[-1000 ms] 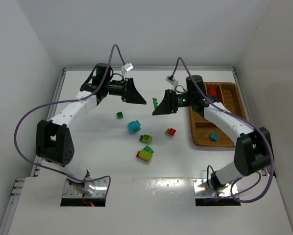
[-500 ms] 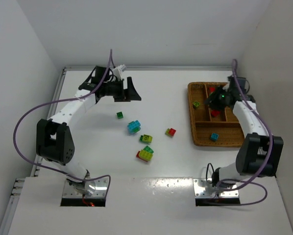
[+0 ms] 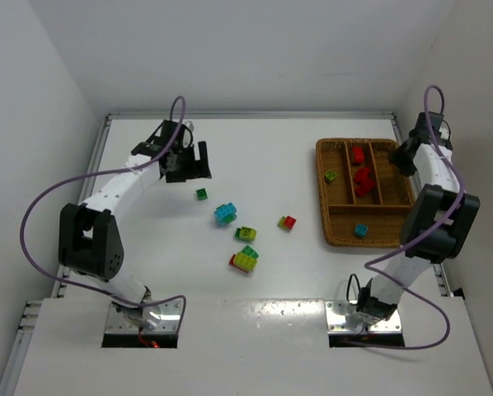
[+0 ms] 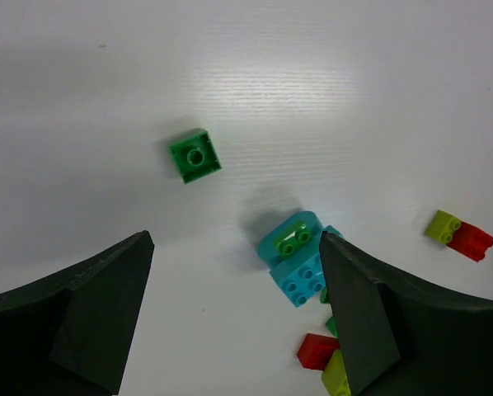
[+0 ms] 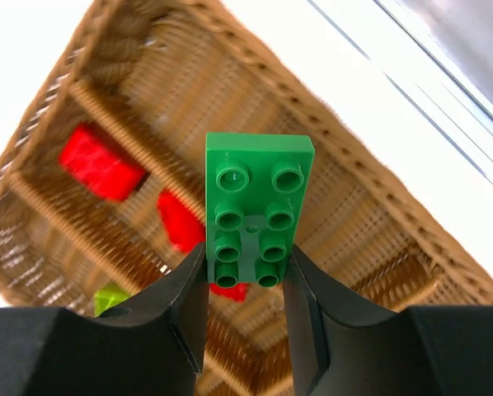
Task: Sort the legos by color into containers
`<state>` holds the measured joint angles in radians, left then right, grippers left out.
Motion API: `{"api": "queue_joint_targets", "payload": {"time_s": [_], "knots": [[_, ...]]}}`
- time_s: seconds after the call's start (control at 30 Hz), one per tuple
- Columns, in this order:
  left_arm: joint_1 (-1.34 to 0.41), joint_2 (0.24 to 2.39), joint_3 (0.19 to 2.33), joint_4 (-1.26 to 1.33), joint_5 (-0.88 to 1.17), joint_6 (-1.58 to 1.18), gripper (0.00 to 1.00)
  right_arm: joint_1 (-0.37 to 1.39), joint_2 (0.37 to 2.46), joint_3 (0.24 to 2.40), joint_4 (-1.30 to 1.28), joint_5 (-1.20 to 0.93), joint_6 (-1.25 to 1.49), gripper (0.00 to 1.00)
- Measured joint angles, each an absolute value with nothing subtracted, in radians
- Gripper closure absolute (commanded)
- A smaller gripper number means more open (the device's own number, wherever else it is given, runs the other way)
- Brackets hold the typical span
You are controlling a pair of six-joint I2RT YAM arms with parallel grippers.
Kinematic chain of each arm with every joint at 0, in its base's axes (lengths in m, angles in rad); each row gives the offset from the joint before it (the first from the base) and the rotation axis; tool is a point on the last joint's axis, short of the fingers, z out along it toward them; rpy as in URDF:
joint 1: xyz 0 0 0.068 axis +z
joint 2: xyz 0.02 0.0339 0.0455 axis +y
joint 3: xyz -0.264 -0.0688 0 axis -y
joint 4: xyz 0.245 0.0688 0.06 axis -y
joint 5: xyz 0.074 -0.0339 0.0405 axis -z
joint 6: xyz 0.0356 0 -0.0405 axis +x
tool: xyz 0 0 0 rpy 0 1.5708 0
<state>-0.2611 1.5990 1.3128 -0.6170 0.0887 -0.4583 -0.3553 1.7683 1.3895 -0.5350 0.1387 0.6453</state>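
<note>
A green eight-stud plate (image 5: 255,206) is gripped by the right fingers (image 5: 180,309) over the wicker tray (image 5: 358,210); the left fingers (image 4: 90,318) are spread open above a small green brick (image 4: 194,155).

"Is there room around the small green brick (image 4: 194,156)?"
"Bare worktop (image 4: 354,82) on every side. The cyan brick (image 4: 300,260) sits near it, but apart."
"And the tray (image 3: 320,198)?"
"Its walls ring it, and red bricks (image 3: 363,179) crowd its middle."
</note>
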Motion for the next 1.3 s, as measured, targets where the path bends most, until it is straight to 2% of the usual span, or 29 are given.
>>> {"api": "queue_joint_targets", "payload": {"time_s": [0.1,0.13,0.2,0.23,0.3,0.33,0.37,0.73,0.87,1.07,1.2,1.3], "knots": [[-0.260,1.599,1.303,-0.633,0.062,-0.461,0.12,-0.368,1.824,1.411,-0.542,0.152,0.647,0.79],[-0.260,1.599,1.303,-0.636,0.057,-0.462,0.12,-0.371,1.842,1.420,-0.549,0.154,0.647,0.73],[-0.260,1.599,1.303,-0.638,0.048,-0.463,0.10,-0.371,1.879,1.446,-0.562,0.159,0.646,0.67],[-0.260,1.599,1.303,-0.640,0.043,-0.464,0.09,-0.369,1.896,1.460,-0.566,0.161,0.646,0.57],[-0.260,1.599,1.303,-0.643,0.033,-0.468,0.09,-0.369,1.920,1.485,-0.577,0.167,0.644,0.47],[-0.259,1.599,1.303,-0.643,0.029,-0.470,0.09,-0.368,1.926,1.493,-0.581,0.168,0.643,0.35],[-0.256,1.599,1.303,-0.644,0.025,-0.474,0.08,-0.366,1.929,1.497,-0.583,0.169,0.644,0.31],[-0.248,1.618,1.303,-0.667,-0.043,-0.522,0.08,-0.363,1.918,1.506,-0.606,0.167,0.632,0.31],[-0.247,1.674,1.306,-0.670,-0.081,-0.546,0.08,-0.337,1.791,1.431,-0.588,0.146,0.629,0.32],[-0.253,1.791,1.329,-0.684,-0.137,-0.567,0.08,-0.134,1.555,1.342,-0.546,0.101,0.624,0.32],[-0.255,1.866,1.377,-0.687,-0.150,-0.580,0.09,0.044,1.537,1.322,-0.531,0.073,0.619,0.32],[-0.257,1.911,1.412,-0.687,-0.154,-0.615,0.09,0.111,1.567,1.314,-0.541,0.050,0.608,0.30]]}}
